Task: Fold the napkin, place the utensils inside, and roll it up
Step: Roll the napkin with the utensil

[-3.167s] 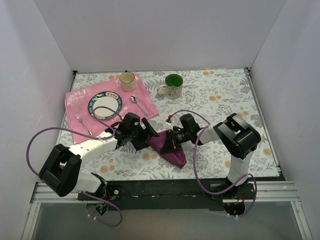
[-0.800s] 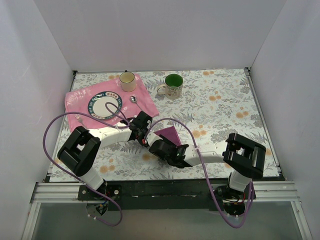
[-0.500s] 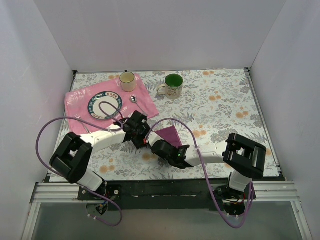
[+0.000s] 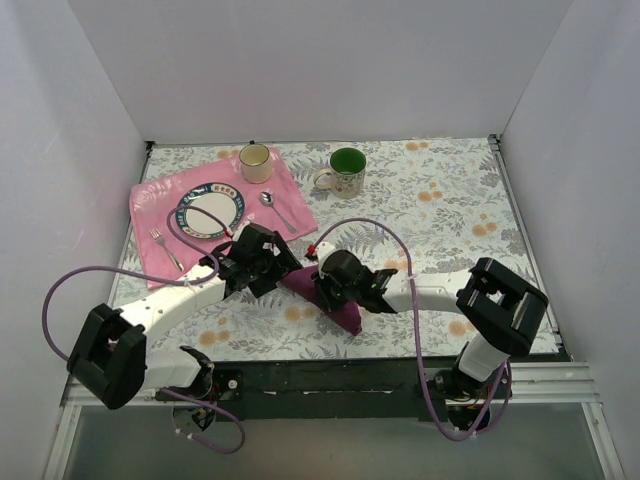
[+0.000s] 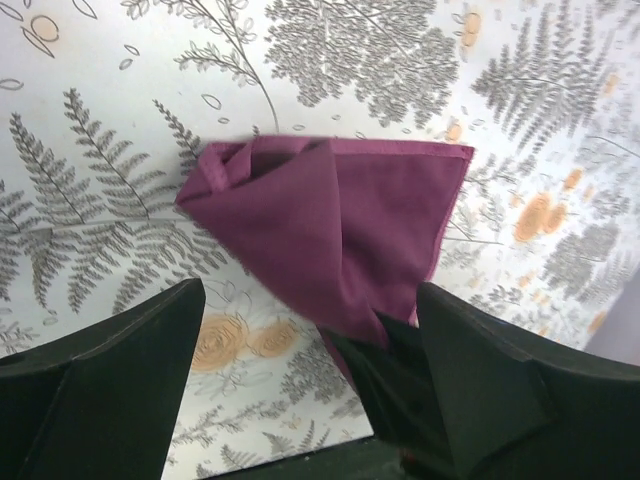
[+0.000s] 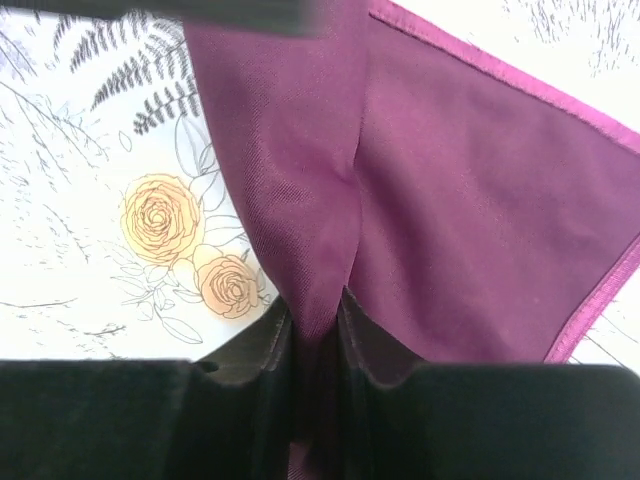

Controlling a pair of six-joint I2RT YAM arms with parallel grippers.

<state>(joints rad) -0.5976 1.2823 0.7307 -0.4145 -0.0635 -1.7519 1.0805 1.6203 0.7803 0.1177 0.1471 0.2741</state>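
Your right claw (image 6: 315, 328) pinches a ridge of the napkin (image 6: 460, 220) — likely to pull the fold over; your left claw (image 5: 308, 300) hangs spread wide above, holding nothing.

The dark magenta napkin (image 5: 340, 220) is seen bunched into a loosely folded wedge on the floral tabletop (image 4: 450, 200). One fold is pinched up between the fingers of the right gripper (image 6: 315, 335), and a stitched hem is shown along its edge. The silver fork (image 4: 163, 248) and spoon (image 4: 275, 208) are seen lying flat on the pink mat (image 4: 150, 205), well apart. The fork's tines appear to be pointed away from the arms.
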